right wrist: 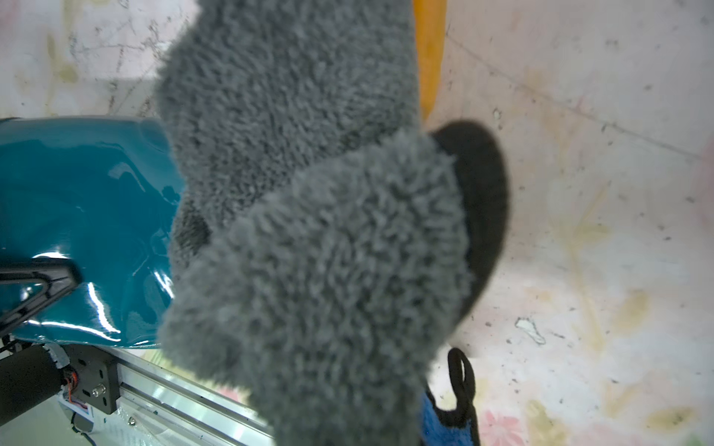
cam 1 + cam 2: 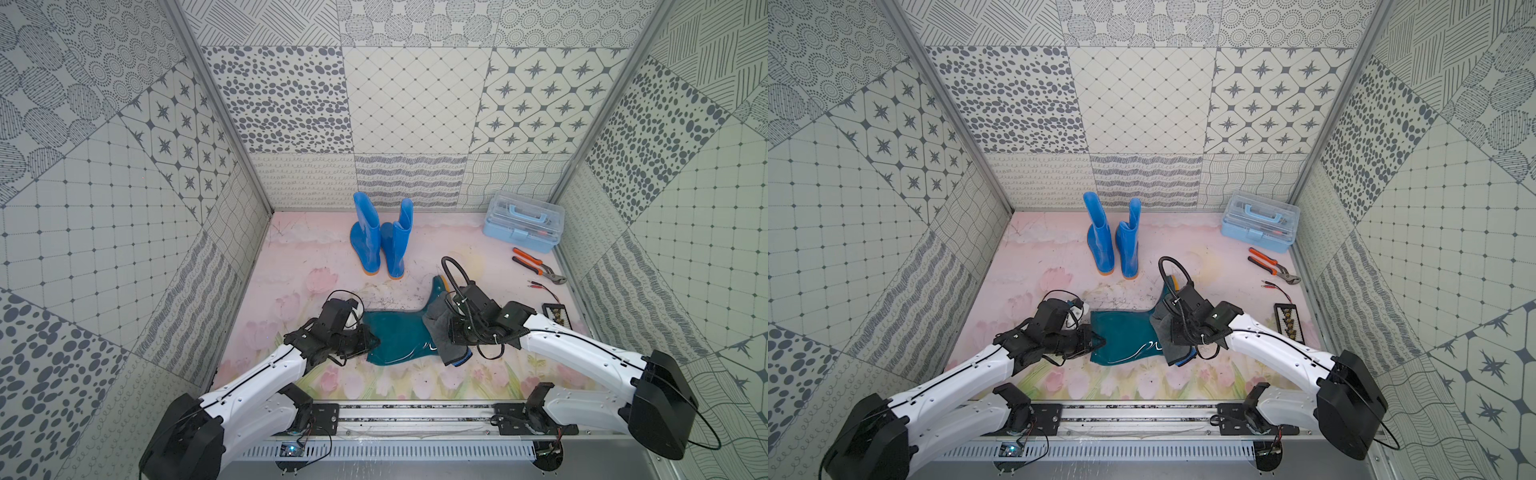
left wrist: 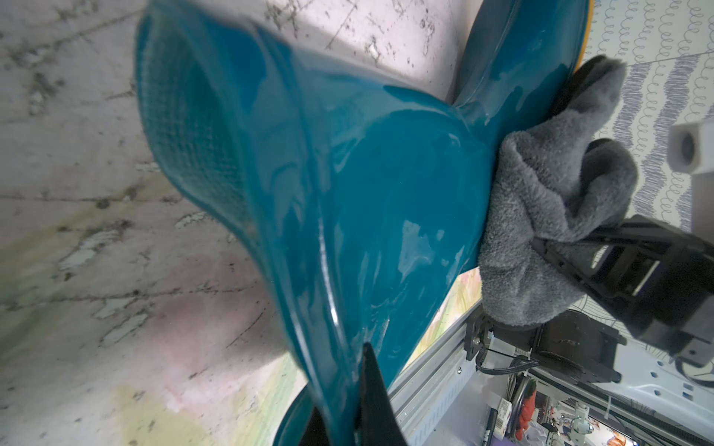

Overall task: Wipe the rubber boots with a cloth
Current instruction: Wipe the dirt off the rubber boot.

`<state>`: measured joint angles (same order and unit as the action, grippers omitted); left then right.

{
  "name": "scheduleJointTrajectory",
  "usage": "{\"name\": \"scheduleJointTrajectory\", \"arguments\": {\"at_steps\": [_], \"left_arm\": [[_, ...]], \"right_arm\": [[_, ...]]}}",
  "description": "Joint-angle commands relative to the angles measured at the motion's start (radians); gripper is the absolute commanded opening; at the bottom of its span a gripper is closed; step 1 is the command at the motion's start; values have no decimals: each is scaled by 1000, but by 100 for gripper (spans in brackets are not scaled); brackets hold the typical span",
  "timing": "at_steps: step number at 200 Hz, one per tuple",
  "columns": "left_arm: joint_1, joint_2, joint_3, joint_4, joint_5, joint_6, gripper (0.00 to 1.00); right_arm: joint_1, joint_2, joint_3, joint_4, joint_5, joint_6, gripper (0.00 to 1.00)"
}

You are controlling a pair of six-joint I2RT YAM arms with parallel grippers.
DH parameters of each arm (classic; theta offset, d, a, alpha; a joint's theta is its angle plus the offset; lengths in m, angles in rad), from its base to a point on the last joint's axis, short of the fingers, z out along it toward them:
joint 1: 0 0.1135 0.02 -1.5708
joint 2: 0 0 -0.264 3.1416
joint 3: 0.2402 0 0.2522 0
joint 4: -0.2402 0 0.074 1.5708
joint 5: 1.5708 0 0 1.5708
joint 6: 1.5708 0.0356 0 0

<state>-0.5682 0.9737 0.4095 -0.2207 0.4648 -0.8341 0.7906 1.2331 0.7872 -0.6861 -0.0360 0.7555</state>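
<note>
Dark teal-green glossy rubber boot (image 2: 397, 336) (image 2: 1123, 338) (image 3: 386, 193) (image 1: 85, 200) lies on its side on the pink tulip-print floor mat (image 2: 299, 266), in the near middle between the two arms. Its shaft mouth faces the left gripper and its foot points toward the back wall. The surface is wet-looking shiny with white glare streaks. The lining inside the shaft is mesh-textured, and an orange sole edge (image 2: 445, 283) (image 1: 429, 58) shows at the foot.

Left gripper (image 2: 373, 343) (image 2: 1099, 342) (image 3: 344, 409): jaws pinch the rim of the teal boot's shaft mouth, with the rim between the two black fingers.

Right gripper (image 3: 541, 247): jaws clamped on the fluffy dark grey microfibre cloth (image 2: 439, 328) (image 2: 1162, 330) (image 3: 541, 200) (image 1: 309, 231). The cloth is bunched and pressed against the teal boot's ankle and heel. A blue trim corner (image 2: 463, 359) (image 1: 440, 424) and a thin black loop (image 1: 461, 378) hang at its lower end.

Beyond the teal boot, near the back wall, one bright blue glossy rubber boot (image 2: 366, 241) (image 2: 1100, 245) and a second bright blue rubber boot (image 2: 397, 247) (image 2: 1128, 249) stand upright, touching side by side.

Writing: a white curly squiggle (image 2: 1150, 347) sits on the teal boot's shaft. Cannot tell whether it is a logo or glare, and it is not readable
</note>
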Motion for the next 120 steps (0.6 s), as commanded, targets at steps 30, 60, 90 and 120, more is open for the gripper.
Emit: {"name": "scheduleJointTrajectory", "arguments": {"at_steps": [30, 60, 90, 120], "left_arm": [[-5, 40, 33, 47, 10, 9, 0], [-23, 46, 30, 88, -10, -41, 0], [-38, 55, 28, 88, -32, -46, 0], [-38, 77, 31, 81, -27, -33, 0]], "right_arm": [[-169, 218, 204, 74, -28, -145, 0], [-231, 322, 362, 12, -14, -257, 0], [-206, 267, 311, 21, -19, -224, 0], [-89, 145, 154, 64, 8, -125, 0]]}}
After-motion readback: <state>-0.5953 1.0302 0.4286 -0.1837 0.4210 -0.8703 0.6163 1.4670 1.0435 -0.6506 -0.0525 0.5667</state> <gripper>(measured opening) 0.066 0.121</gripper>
